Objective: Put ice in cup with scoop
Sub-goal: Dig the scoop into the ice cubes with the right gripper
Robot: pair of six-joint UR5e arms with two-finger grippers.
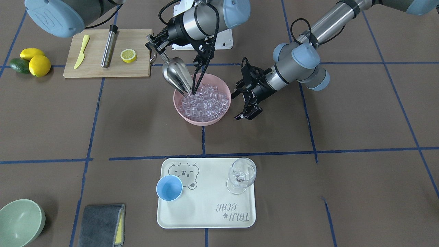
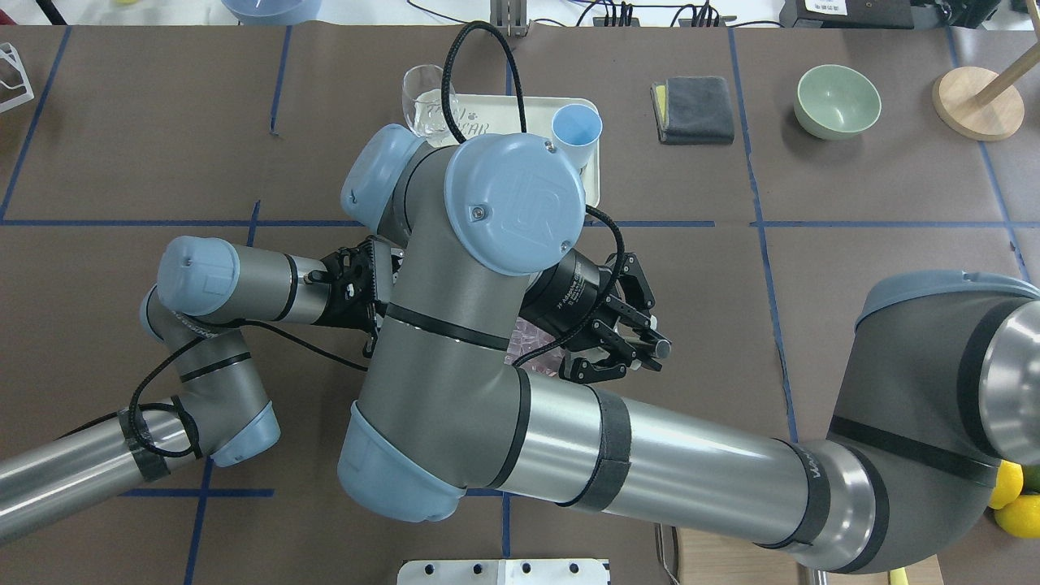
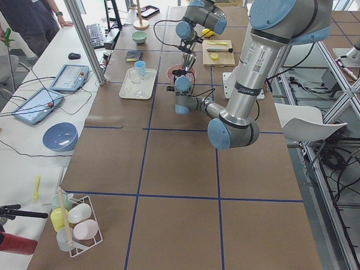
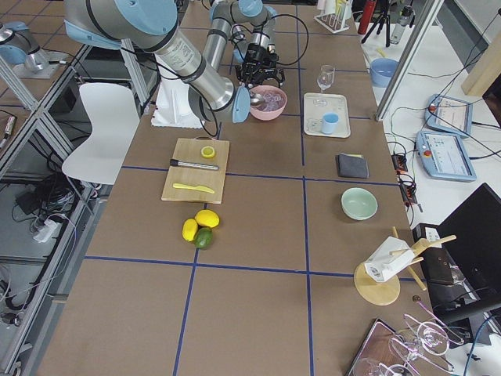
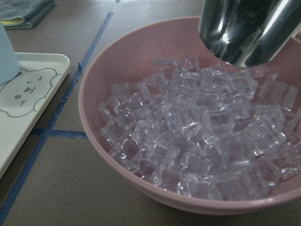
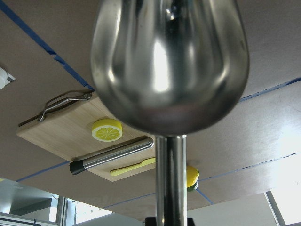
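The ice [image 1: 205,103] fills a pink bowl [image 1: 202,121] at the table's middle. My right gripper [image 1: 156,44] is shut on the handle of the steel scoop [image 1: 176,77]. The scoop is tilted down, with its front edge at the ice on the bowl's side nearest the robot. The right wrist view shows the scoop's rounded back [image 6: 169,61]. My left gripper [image 1: 247,115] is open and empty, low beside the bowl. Its wrist view shows the ice [image 5: 197,127] and the scoop [image 5: 244,28]. The light-blue cup [image 1: 169,187] stands upright and empty on a white tray [image 1: 205,219].
A wine glass [image 1: 241,175] stands on the tray next to the cup. A cutting board [image 1: 106,70] holds a lemon slice [image 1: 128,55], a steel cylinder [image 1: 109,46] and a yellow knife [image 1: 81,51]. Lemons [image 1: 36,61], a green bowl [image 1: 20,221] and a grey cloth [image 1: 101,224] lie further off.
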